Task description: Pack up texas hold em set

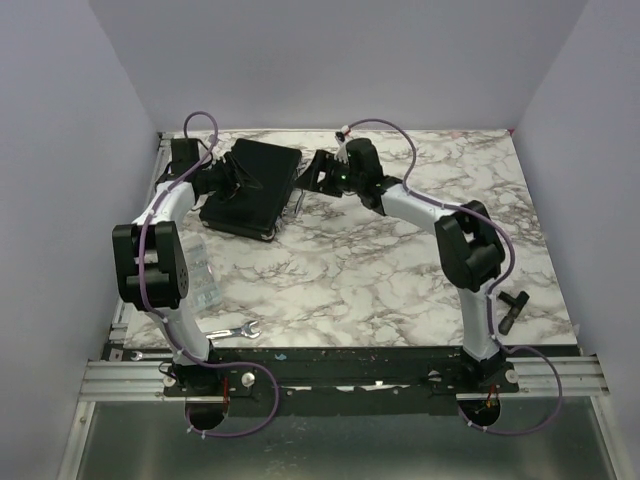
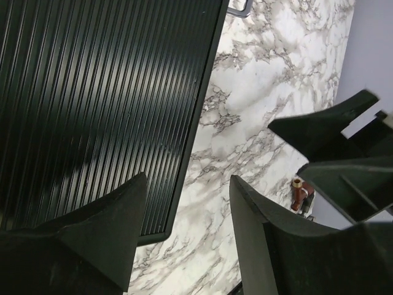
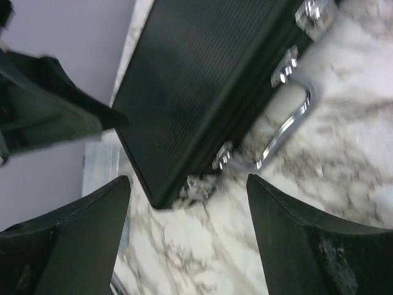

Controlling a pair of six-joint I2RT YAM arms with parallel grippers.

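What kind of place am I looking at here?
Probably a robot lab test cell, not a home: two white-and-black robot arms bolted to an aluminium rail, and plain pale walls boxing in the marble-patterned tabletop.

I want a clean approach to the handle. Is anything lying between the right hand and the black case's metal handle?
Nothing visible does. The open right hand faces the handle side of the closed case, with only bare marble table between them. The left hand is over the case's other side, out of the path.
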